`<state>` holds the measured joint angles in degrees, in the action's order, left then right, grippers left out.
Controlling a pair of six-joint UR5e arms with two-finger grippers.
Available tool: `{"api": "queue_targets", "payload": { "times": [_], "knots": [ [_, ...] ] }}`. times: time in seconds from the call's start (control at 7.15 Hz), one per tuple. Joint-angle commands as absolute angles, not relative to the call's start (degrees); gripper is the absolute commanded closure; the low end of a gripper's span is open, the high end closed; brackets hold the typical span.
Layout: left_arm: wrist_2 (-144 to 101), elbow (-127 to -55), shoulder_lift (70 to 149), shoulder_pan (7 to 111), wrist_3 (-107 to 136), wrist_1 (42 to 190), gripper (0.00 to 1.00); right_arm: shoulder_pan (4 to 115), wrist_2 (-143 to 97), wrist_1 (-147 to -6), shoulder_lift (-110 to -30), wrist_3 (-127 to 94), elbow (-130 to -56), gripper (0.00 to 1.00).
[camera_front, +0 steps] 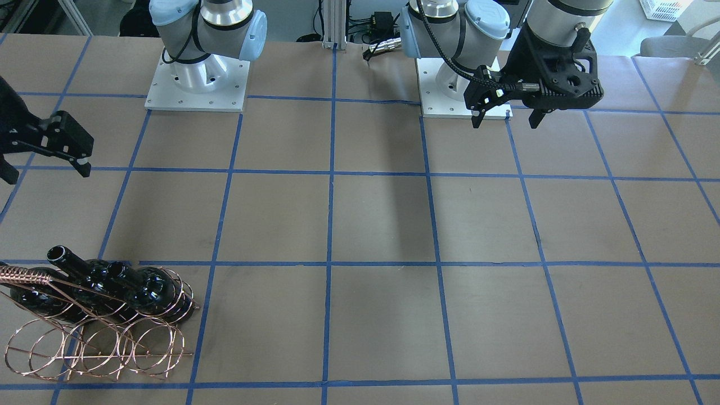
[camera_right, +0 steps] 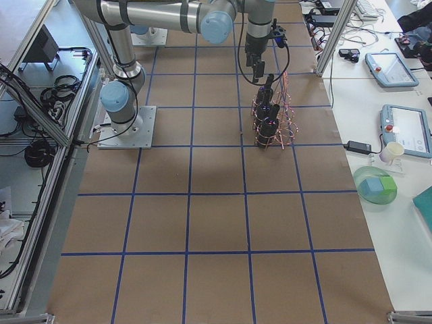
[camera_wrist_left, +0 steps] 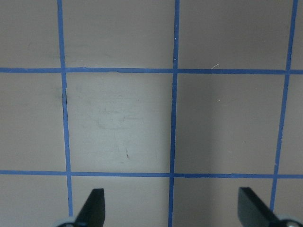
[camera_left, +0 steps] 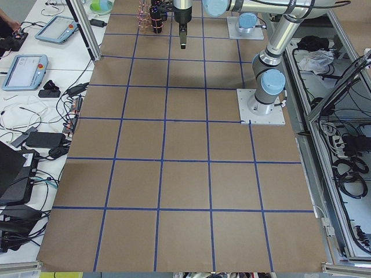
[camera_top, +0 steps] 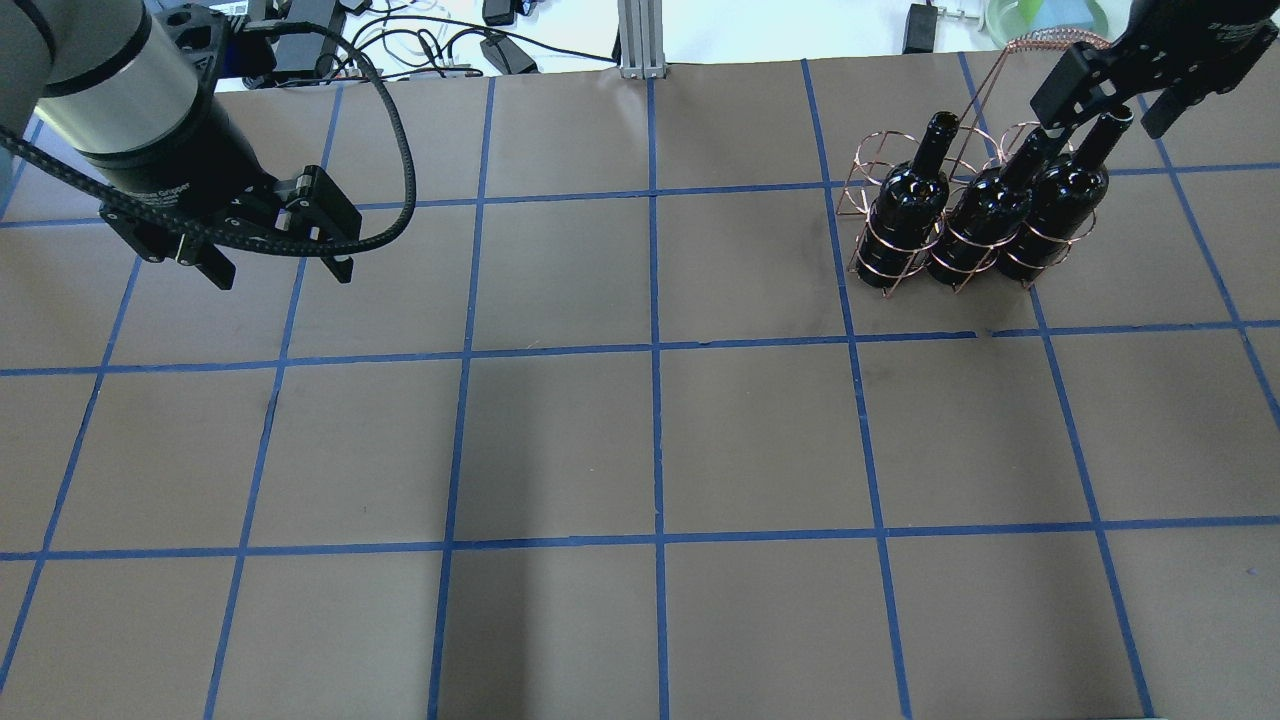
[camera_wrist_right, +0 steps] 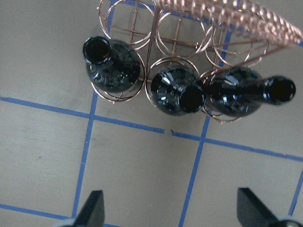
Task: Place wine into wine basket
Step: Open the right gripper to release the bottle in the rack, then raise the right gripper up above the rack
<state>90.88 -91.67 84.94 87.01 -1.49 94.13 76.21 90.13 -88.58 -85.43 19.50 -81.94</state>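
Note:
Three dark glossy wine bottles stand upright side by side in the wine basket [camera_top: 868, 160], a copper wire rack at the far right of the table. In the overhead view they are the left [camera_top: 905, 205], middle [camera_top: 985, 215] and right [camera_top: 1060, 210] bottles, all in the row nearer the robot. The right wrist view shows their open mouths [camera_wrist_right: 97, 49] and the basket's empty far loops [camera_wrist_right: 180, 28]. My right gripper [camera_top: 1098, 122] is open and empty, raised above the basket's near side. My left gripper [camera_top: 282, 276] is open and empty over bare table at the far left.
The twisted wire handle [camera_front: 22, 275] arches over the basket. The brown table top [camera_top: 650, 440] carries a blue tape grid. The arm bases [camera_front: 197, 84] stand at the robot's edge. Cables and tablets [camera_left: 26, 66] lie on a side bench beyond the table.

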Motion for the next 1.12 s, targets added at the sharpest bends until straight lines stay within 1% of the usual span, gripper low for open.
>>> {"api": "queue_targets", "payload": {
  "times": [0.0, 0.28, 0.56, 0.7, 0.98],
  "knots": [
    [90.88, -91.67, 84.90, 87.01, -1.49, 94.13, 0.00, 76.55, 89.48, -86.05, -90.85, 5.86, -82.18, 0.00],
    [90.88, -91.67, 84.90, 87.01, -1.50, 94.13, 0.00, 79.43, 85.53, -85.96, -92.63, 1.96, -83.66, 0.00],
    [90.88, -91.67, 84.90, 87.01, -1.58, 94.13, 0.00, 86.72, 86.13, -87.01, -92.11, -3.15, -84.55, 0.00],
    [90.88, -91.67, 84.90, 87.01, -1.58, 94.13, 0.00, 88.23, 86.05, -87.27, -92.02, -3.69, -84.72, 0.00],
    [90.88, -91.67, 84.90, 87.01, -1.58, 94.13, 0.00, 90.26, 88.92, -89.38, -92.02, -7.09, -87.52, 0.00]
  ]
}}
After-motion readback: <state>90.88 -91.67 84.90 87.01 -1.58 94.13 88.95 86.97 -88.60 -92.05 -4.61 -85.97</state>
